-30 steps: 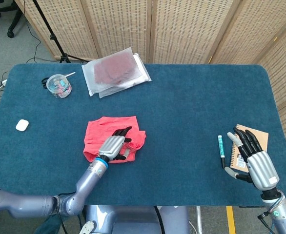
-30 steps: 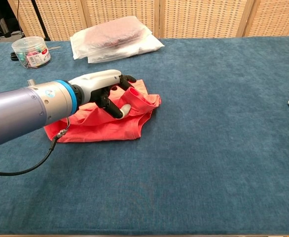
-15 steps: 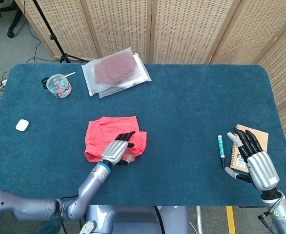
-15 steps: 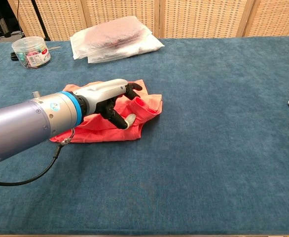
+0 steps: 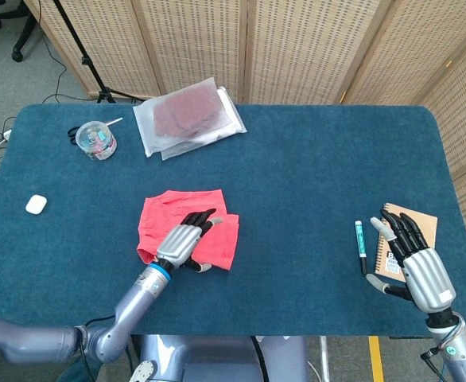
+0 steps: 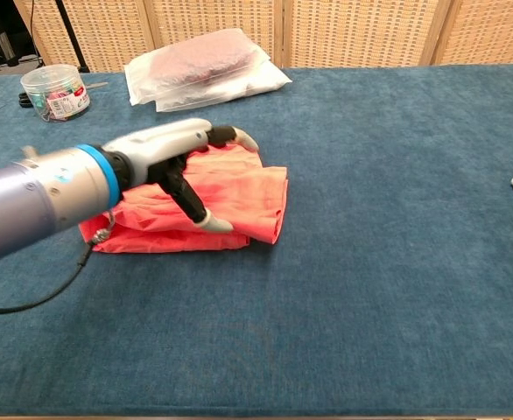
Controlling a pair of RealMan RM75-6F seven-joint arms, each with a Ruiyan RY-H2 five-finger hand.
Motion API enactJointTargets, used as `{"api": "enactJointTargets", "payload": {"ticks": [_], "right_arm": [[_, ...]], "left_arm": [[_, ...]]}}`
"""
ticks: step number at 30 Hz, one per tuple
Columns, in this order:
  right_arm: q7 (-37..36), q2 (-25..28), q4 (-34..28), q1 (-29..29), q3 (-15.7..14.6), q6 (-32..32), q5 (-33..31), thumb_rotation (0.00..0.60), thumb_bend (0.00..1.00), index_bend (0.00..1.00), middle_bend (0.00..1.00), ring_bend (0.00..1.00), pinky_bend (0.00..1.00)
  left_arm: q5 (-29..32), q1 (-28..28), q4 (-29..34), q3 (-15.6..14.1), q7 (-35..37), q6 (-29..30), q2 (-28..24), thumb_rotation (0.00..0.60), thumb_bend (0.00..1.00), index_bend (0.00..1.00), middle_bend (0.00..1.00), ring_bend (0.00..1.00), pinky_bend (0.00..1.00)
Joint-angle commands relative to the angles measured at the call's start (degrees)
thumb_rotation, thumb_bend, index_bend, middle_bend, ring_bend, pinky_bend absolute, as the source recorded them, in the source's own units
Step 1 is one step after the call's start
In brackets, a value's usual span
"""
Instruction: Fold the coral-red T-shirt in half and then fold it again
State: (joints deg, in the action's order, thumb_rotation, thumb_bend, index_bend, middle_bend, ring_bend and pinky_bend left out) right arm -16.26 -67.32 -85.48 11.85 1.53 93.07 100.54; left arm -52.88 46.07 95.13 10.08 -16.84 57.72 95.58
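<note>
One left hand [image 5: 182,243] rests open over the folded coral-red T-shirt [image 5: 225,239].

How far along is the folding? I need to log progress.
Done: the coral-red T-shirt lies folded in a compact stack. In hand: nothing; the left hand hovers open over it. The right hand sits idle by the notebook. Left: perhaps only tidying.

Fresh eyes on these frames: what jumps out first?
The coral-red T-shirt, folded into a compact bundle, lies left of centre on the blue table, with the left hand over it, fingers spread. At the right edge the right hand hangs open over a brown notebook, a pen beside it. A clear bag of dark red fabric sits at the far side.
</note>
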Motion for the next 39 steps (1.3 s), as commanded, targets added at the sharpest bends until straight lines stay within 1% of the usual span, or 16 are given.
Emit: {"api": "enactJointTargets", "payload": {"ticks": [1, 4, 7, 8, 12, 14, 18, 22, 29, 39], "right_arm": [[0.07, 0.02, -0.08, -0.04, -0.06, 0.1, 0.16, 0.6, 0.0, 0.0, 0.0, 0.0, 0.0], [0.31, 0.04, -0.26, -0.1, -0.16, 0.24, 0.42, 0.6, 0.0, 0.0, 0.0, 0.0, 0.0], [0.42, 0.05, -0.41, -0.15, -0.2, 0.28, 0.49, 0.6, 0.0, 0.0, 0.0, 0.0, 0.0], [0.44, 0.04, -0.43, -0.15, -0.23, 0.26, 0.52, 0.6, 0.0, 0.0, 0.0, 0.0, 0.0], [0.6, 0.01, -0.49, -0.12, -0.28, 0.21, 0.67, 0.6, 0.0, 0.0, 0.0, 0.0, 0.0], [0.64, 0.02, -0.58, -0.12, -0.32, 0.23, 0.78, 0.6, 0.0, 0.0, 0.0, 0.0, 0.0], [0.8, 0.01, -0.62, -0.14, -0.39, 0.22, 0.88, 0.6, 0.0, 0.0, 0.0, 0.0, 0.0], [0.85, -0.03, -0.56, -0.09, -0.34, 0.01, 0.69, 0.6, 0.0, 0.0, 0.0, 0.0, 0.0], [0.75, -0.13, -0.34, 0.02, -0.25, -0.32, 0.4, 0.6, 0.0, 0.0, 0.0, 0.0, 0.0], [0.83, -0.19, -0.39, -0.01, -0.27, -0.35, 0.34, 0.6, 0.0, 0.0, 0.0, 0.0, 0.0]], "left_arm": [[-3.35, -1.84, 1.71, -0.71, 1.91, 0.99, -3.91, 0.6, 0.17, 0.0, 0.0, 0.0, 0.0], [-4.32, -2.86, 3.33, -1.03, 3.34, 0.42, -7.44, 0.6, 0.17, 0.0, 0.0, 0.0, 0.0], [-4.44, -3.8, 6.21, -0.12, 8.14, -2.32, -12.53, 0.6, 0.17, 0.0, 0.0, 0.0, 0.0], [-4.94, -4.05, 6.34, 0.09, 8.92, -2.43, -13.57, 0.6, 0.17, 0.0, 0.0, 0.0, 0.0], [-6.53, -4.76, 4.68, 0.22, 10.09, -1.91, -15.12, 0.6, 0.17, 0.0, 0.0, 0.0, 0.0], [-6.71, -4.8, 2.25, -0.08, 9.68, -1.73, -14.48, 0.6, 0.17, 0.0, 0.0, 0.0, 0.0], [-7.14, -4.6, -4.49, -1.12, 9.34, -2.3, -10.81, 0.6, 0.17, 0.0, 0.0, 0.0, 0.0], [-7.12, -4.59, -8.65, -1.87, 10.05, -3.7, -7.82, 0.6, 0.18, 0.0, 0.0, 0.0, 0.0], [-7.73, -5.22, -11.97, -2.12, 9.6, -3.02, -5.98, 0.6, 0.2, 0.0, 0.0, 0.0, 0.0], [-7.86, -7.22, -14.82, -3.3, 10.67, -3.29, -5.74, 0.6, 0.21, 0.0, 0.0, 0.0, 0.0]]}}
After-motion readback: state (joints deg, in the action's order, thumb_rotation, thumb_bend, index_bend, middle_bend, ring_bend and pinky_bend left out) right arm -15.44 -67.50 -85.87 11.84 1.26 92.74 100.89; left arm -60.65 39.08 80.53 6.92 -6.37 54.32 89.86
